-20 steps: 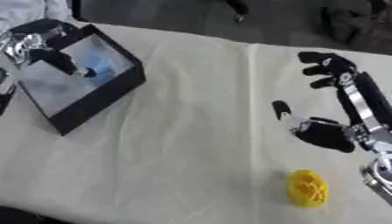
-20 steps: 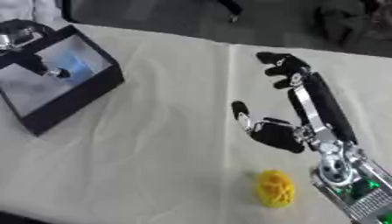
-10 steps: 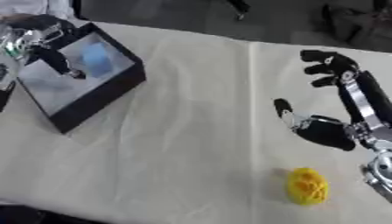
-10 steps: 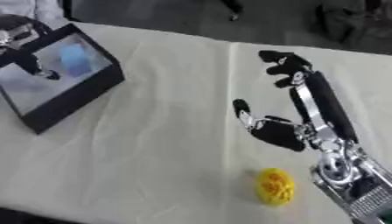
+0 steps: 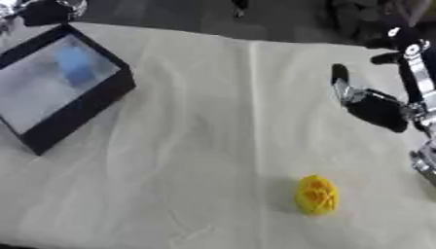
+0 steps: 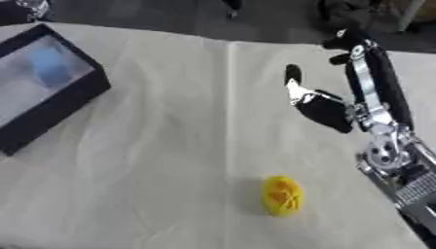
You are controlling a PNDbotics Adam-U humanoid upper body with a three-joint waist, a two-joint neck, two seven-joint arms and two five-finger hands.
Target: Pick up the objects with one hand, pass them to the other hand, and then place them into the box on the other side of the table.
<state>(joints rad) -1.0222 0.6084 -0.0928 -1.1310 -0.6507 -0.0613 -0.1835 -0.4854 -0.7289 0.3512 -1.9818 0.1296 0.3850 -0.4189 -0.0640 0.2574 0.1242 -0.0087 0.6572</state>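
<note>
Right hand (image 6: 328, 109) open above the table (image 5: 196, 146); yellow object (image 6: 282, 195) lying free.

We see the yellow object on the cloth, nearer the table's front edge than the hand and apart from it. The fingers are straight, thumb spread, holding nothing. A blue object (image 5: 75, 65) lies inside the black box (image 5: 81, 109) at far left.

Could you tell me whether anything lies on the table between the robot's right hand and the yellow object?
Nothing does. In the right eye view, only bare cream tablecloth separates the open right hand from the yellow object, which lies nearer the camera.
</note>
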